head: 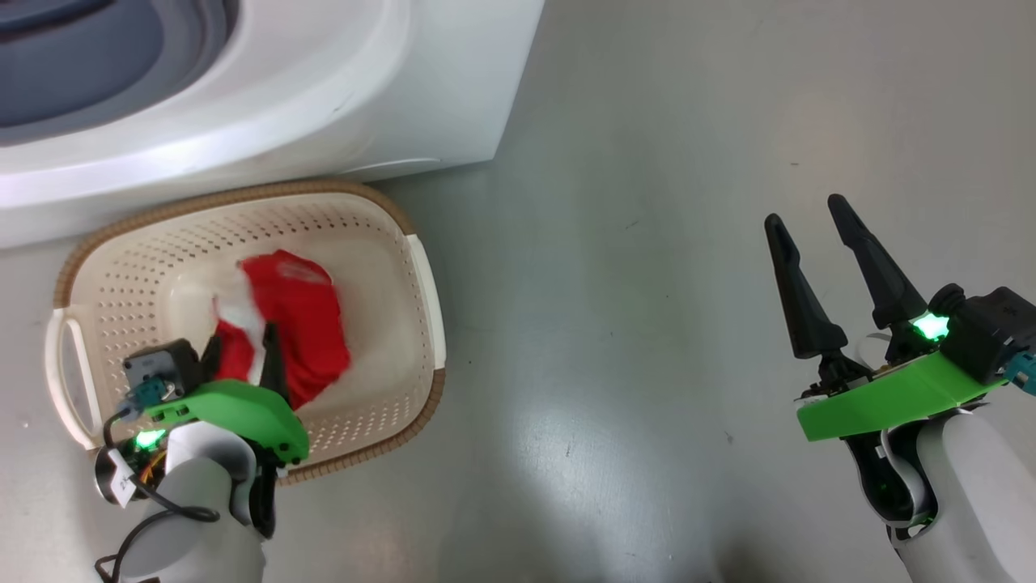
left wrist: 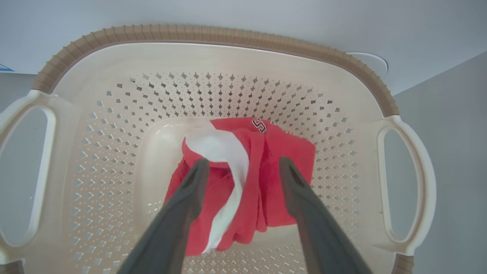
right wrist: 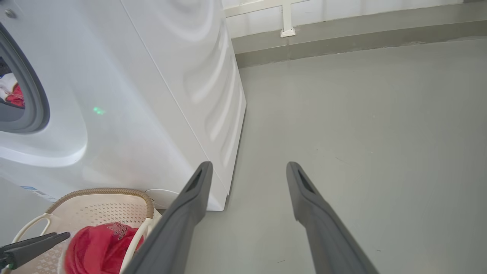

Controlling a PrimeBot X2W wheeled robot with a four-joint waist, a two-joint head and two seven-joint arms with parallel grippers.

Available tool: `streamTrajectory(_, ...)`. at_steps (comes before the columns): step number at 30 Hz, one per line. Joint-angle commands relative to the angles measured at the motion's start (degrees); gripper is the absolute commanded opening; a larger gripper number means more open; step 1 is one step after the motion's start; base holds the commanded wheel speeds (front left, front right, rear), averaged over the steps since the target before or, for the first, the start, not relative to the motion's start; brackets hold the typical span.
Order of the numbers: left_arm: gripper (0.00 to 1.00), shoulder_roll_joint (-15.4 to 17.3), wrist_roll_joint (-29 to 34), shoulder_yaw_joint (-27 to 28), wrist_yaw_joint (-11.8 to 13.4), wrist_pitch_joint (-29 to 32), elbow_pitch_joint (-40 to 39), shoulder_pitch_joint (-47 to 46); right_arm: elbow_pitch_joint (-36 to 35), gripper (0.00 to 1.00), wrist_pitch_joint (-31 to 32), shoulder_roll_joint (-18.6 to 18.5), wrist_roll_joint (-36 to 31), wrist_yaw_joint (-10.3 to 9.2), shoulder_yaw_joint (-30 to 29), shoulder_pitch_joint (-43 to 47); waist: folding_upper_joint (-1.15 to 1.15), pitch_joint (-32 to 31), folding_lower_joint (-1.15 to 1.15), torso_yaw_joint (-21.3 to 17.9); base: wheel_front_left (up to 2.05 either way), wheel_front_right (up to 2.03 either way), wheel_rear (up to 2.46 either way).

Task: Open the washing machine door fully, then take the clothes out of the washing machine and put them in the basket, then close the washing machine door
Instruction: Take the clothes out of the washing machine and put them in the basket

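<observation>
Peeking from washing machine: red clothes

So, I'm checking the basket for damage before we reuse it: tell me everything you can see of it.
The basket is a rectangular cream plastic tub with rounded corners, diamond-perforated walls, a brown woven-look rim along its long sides and a loop handle at each short end. No crack shows. It stands upright on the grey floor, close before the washing machine. A crumpled red garment with white trim lies inside, under the open left gripper.
</observation>
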Motion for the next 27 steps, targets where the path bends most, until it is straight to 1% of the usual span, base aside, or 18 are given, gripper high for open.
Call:
streamTrajectory(1,1.00,1.5,-0.4,1.0,0.4,-0.3,-0.8,1.3,-1.1,1.00,-0.4,-0.3,-0.5,0.37,1.0,0.6,0.00,-0.4,0.00,0.0,0.00,0.00,0.00)
streamTrajectory(6,1.00,1.5,-0.6,1.3,0.5,-0.3,-1.8,2.4,-0.5,1.00,-0.4,-0.2,-0.5,0.37,1.3,1.0,0.00,-2.2,0.00,0.1,0.00,0.00,0.00)
streamTrajectory(13,1.00,1.5,0.2,2.2,0.4,-0.3,-6.4,5.7,0.5,1.00,-0.4,-0.2,-0.3,0.37,2.1,2.0,0.00,-6.5,0.00,0.1,0.00,0.00,0.00)
streamTrajectory(22,1.00,1.5,1.3,3.9,-0.8,-0.3,-15.0,11.1,2.0,1.00,-0.4,-0.5,-0.1,0.37,3.5,3.7,0.00,-13.3,0.00,0.2,0.00,0.00,0.00)
streamTrajectory(27,1.00,1.5,2.9,4.8,-1.3,-0.3,-20.3,14.4,2.6,1.00,-0.4,-0.7,0.0,0.37,3.7,5.1,0.00,-17.1,0.00,0.4,0.00,0.00,0.00)
